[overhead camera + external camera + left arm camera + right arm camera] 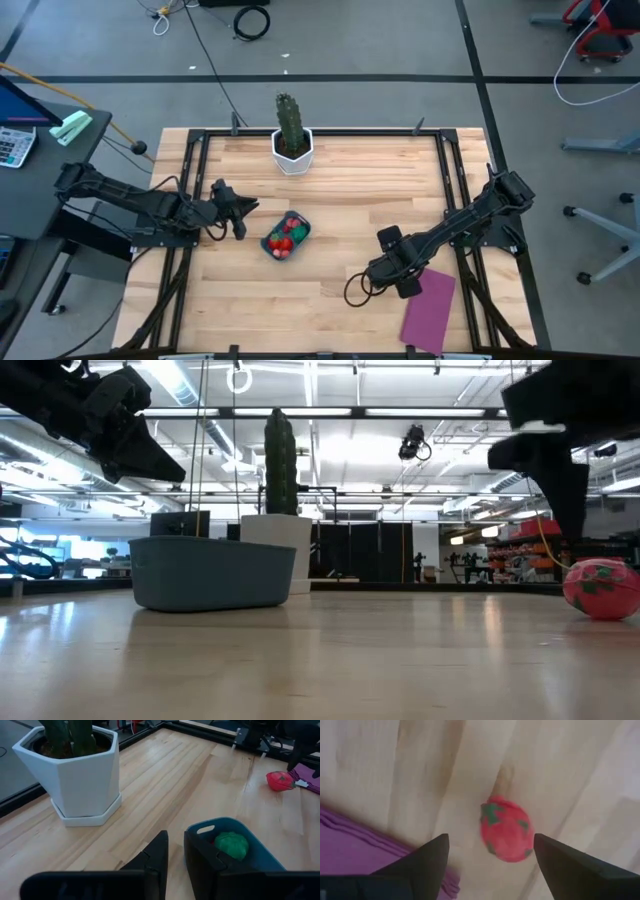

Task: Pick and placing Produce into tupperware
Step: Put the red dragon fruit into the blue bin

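The teal tupperware (303,228) rests on its base at the table's middle, holding several red pieces and a green one (231,844). One red piece with green spots (506,835) lies on the table to the container's right, beside the purple rectangle. It also shows in the low view (600,588). My right gripper (490,850) hangs open above this piece, a finger on either side, and is clear of it. My left gripper (175,852) hovers just left of the tupperware (235,822), its fingers a narrow gap apart and holding nothing.
A tall green cactus in a white hexagonal pot (291,135) stands at the table's far edge. A flat purple rectangle (430,310) lies near the right near corner, close under my right arm. Bare wood lies between the container and the near edge.
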Robot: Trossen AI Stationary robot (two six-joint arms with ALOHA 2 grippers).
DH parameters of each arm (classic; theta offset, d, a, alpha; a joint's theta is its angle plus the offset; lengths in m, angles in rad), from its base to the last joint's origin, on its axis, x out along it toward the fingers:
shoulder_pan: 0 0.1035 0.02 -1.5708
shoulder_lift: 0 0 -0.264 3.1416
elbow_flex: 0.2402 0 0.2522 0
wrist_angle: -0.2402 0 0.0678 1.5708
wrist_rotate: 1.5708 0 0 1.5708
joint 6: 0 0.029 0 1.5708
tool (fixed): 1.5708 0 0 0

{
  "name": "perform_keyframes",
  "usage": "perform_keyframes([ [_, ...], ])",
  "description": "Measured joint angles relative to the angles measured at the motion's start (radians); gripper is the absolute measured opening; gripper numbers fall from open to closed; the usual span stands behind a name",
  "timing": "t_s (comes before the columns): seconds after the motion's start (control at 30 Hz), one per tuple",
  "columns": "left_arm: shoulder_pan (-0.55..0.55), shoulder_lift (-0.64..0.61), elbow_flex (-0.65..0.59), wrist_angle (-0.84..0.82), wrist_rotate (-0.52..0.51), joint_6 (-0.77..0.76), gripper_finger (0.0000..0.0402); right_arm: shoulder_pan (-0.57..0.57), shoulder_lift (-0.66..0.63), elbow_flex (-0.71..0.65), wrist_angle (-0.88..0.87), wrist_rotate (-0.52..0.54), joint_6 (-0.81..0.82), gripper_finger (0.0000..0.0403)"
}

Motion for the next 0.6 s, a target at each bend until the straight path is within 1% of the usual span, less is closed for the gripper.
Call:
perform_keyframes([
  [0.1,0.000,0.000,0.000,0.000,0.000,-0.001,0.0064,0.001,0.000,-0.033,0.001,-0.014,-0.016,0.0306],
  [0.23,0.000,0.000,0.000,0.000,0.000,-0.028,0.0066,0.002,0.000,-0.074,0.006,0.016,-0.095,0.0309],
  [0.37,0.000,0.000,0.000,0.000,0.000,-0.033,0.0068,0.001,0.000,-0.114,0.051,0.051,-0.194,0.0306],
  [0.6,0.000,0.000,0.000,-0.001,0.000,-0.034,0.0062,0.000,0.000,-0.186,0.148,0.052,-0.211,0.0305],
])
